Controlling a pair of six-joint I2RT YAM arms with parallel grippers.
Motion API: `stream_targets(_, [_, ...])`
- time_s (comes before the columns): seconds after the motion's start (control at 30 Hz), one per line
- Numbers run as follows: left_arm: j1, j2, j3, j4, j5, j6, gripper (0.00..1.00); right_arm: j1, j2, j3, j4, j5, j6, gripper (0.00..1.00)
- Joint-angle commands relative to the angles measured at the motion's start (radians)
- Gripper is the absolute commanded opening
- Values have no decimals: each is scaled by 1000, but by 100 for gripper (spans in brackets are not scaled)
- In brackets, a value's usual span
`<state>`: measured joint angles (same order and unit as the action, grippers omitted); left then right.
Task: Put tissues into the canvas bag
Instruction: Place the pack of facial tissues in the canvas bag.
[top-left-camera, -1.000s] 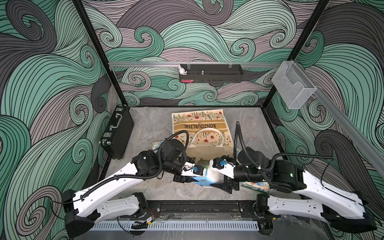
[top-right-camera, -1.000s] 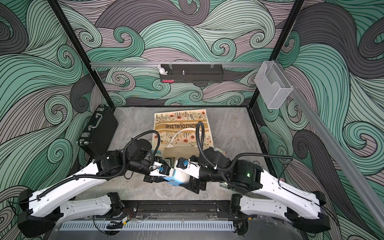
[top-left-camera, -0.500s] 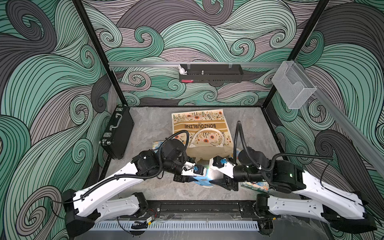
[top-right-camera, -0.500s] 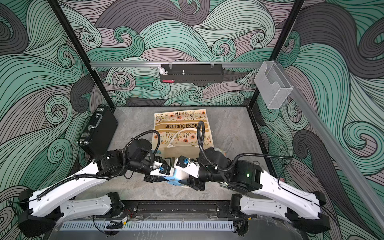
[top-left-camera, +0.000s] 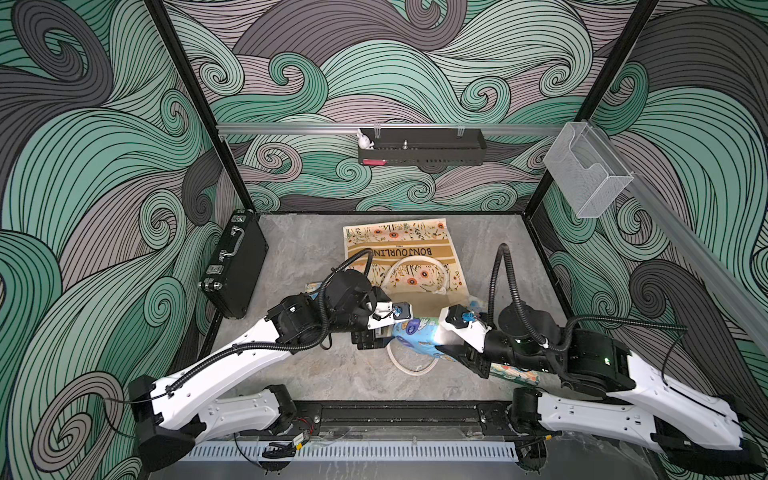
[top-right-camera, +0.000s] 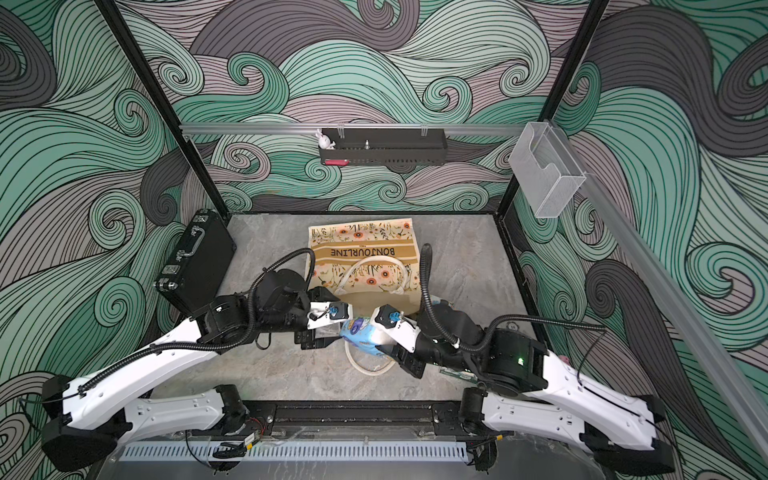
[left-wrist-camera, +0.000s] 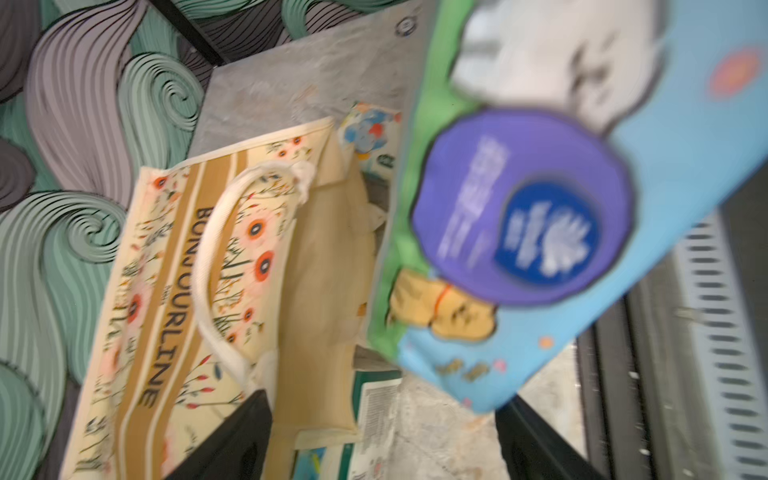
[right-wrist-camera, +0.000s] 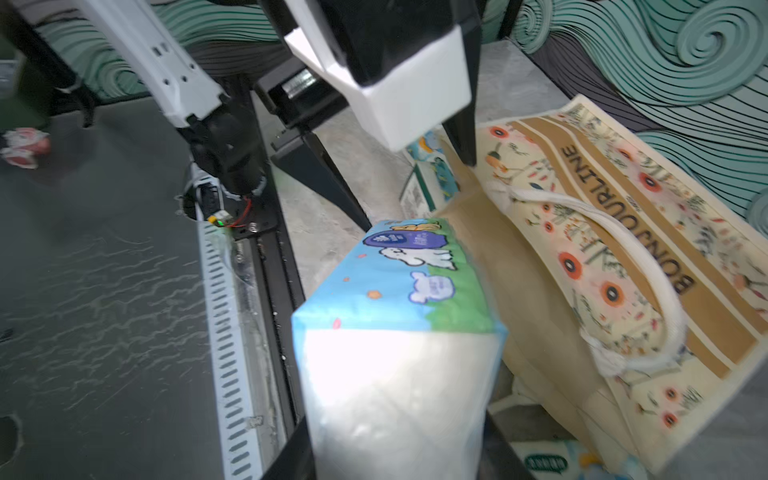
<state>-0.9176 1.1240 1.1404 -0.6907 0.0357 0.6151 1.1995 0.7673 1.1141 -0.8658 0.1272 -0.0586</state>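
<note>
**Cartoon pack held at the mouth of the tote**

Swirling green, grey and mauve wave-pattern walls (top-left-camera: 374, 62) enclose a grey stone-look tabletop (top-left-camera: 316, 257). At its middle lies the large cream canvas bag with orange flowers and a tan "BONJOURLINE" band (top-left-camera: 399, 249), flat, its open mouth turned toward the robot's base. One cream looped handle (top-left-camera: 415, 270) rests on the bag. The other (top-left-camera: 409, 361) trails onto the table in front of the mouth. Well to the left of the bag, a black hard briefcase (top-left-camera: 235, 266) stands against the wall.

Just in front of the bag's mouth, the soft rectangular light blue cartoon-printed tissue pack (top-left-camera: 419, 334) sits raised between the two arms. The right gripper (right-wrist-camera: 397, 432) is clamped on its white end, one black finger on each side. The left gripper (top-left-camera: 392, 327) is at the pack's far end with its fingers spread apart, not pinching it.

A dark green pack with a white label (right-wrist-camera: 419, 187) lies on the table beside the bag's mouth. A white-blue floral pack (top-left-camera: 515, 374) shows under the right arm, near the bag's front right corner.
</note>
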Motion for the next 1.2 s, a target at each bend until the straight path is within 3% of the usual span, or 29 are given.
stream_targets(0.0, [16,94,55,10,-225,-13,81,-1,-63,24,-103,290,42,42])
stream_targets(0.1, [16,186,110,-16,-283,-5,80,0,-137,24,-111,440,36,38])
stream_targets(0.23, [14,256,155,0,-312,23,78,-1,-222,25,-111,525,6,35])
stream_targets(0.6, [-15,486,282,7,-251,63,71,0,-292,-3,-111,481,-14,37])
stream_targets(0.77, [-28,594,354,4,-307,77,65,-1,-338,-18,-111,464,-3,37])
stream_targets(0.83, [-36,641,391,5,-378,76,55,-1,-355,-26,-112,456,1,37])
stream_targets(0.87, [-39,658,401,10,-397,86,42,0,-362,-29,-112,452,3,36])
stream_targets(0.9, [-41,675,413,8,-404,105,15,-1,-369,-31,-112,450,7,36])
stream_targets(0.93, [-41,691,430,-1,-407,114,0,0,-374,-31,-111,443,9,36])
stream_targets(1.17, [-37,636,505,24,-369,118,0,-2,-379,-37,-112,348,-14,36])
